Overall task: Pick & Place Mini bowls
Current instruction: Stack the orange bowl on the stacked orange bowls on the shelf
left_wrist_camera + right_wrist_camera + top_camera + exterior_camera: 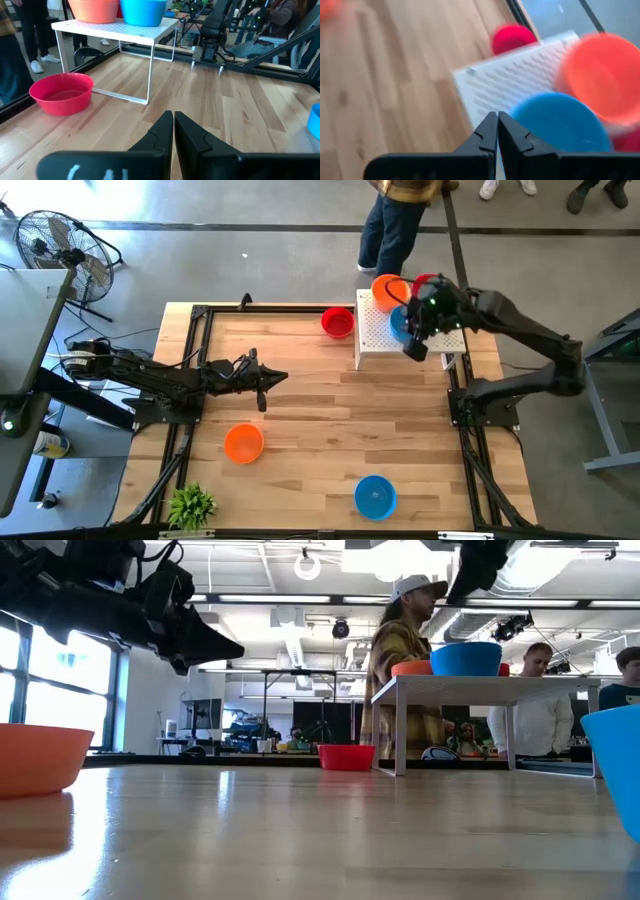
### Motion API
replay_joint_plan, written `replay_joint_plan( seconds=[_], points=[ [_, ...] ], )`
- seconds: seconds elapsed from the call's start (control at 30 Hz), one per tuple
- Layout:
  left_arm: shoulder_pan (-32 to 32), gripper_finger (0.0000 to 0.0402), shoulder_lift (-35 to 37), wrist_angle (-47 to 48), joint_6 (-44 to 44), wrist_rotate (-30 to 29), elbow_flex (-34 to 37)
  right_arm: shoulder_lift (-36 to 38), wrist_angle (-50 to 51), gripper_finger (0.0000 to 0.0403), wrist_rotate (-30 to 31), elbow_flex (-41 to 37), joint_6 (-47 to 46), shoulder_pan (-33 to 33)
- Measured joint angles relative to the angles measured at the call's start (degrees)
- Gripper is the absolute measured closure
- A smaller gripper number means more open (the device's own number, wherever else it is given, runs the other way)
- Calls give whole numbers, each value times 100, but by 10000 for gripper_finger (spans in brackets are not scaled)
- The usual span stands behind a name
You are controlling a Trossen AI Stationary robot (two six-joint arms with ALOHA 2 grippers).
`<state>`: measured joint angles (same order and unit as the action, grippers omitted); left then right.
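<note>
A: Where are the mini bowls placed, and why?

B: In the high view, three are gathered on the white perforated stand [378, 340] at the upper right: an orange bowl [389, 289], a blue bowl [400, 323] and a red one [426, 283] that is partly hidden. The stand is probably used as the collecting place. A second red bowl [338, 322] is left on the table [330, 410] just beside the stand, at upper centre. An orange bowl [243, 443] is seen at lower left and a blue bowl [375, 496] at lower centre.

A: How are the grippers held?

B: The right gripper [497, 131] is held above the stand, over the near rim of the blue bowl, with fingers clenched together and nothing between them. The left gripper [173, 131] is parked at centre left, also closed and empty.

A: Is room left for moving?

B: Much bare wood is seen in the middle, so the loose bowls can be reached freely. The stand is crowded, and its edge is close to the black frame rail [458, 380]; a new bowl is perhaps better stacked. A potted plant [190, 505] is standing at the lower left corner.
</note>
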<state>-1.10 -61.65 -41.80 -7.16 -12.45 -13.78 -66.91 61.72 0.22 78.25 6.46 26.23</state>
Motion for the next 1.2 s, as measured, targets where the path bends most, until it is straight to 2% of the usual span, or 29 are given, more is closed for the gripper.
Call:
replay_joint_plan(
  seconds=[0.13, 0.2, 0.3, 0.47, 0.67, 0.9, 1.07, 1.2],
  points=[
    [0, 386, 0, 11, 0, 22, 0, 657, -1321, 401, -351, -1101, -47, -371],
    [-1, 386, 0, 68, 19, 272, 0, 947, -2023, 402, -374, -1639, -147, -627],
    [4, 386, 0, 214, 211, 677, -2, 1285, -2923, 401, -351, -2306, -291, -1072],
    [-1, 386, 0, 750, 243, 697, -155, 1574, -4122, 402, 28, -3133, -365, -1896],
    [100, 386, 0, 2142, 243, 724, -675, 1591, -4949, 401, 407, -3772, -412, -2607],
    [546, 377, 0, 4001, 240, 783, -1356, 1591, -5669, 401, 656, -4231, -454, -3074],
    [943, 338, -8, 5975, -65, 1067, -2013, 1589, -5816, 402, 821, -4398, -456, -3224],
    [1245, 294, -48, 7191, -472, 1370, -2450, 1589, -5829, 402, 827, -4445, -457, -3296]
  ],
)
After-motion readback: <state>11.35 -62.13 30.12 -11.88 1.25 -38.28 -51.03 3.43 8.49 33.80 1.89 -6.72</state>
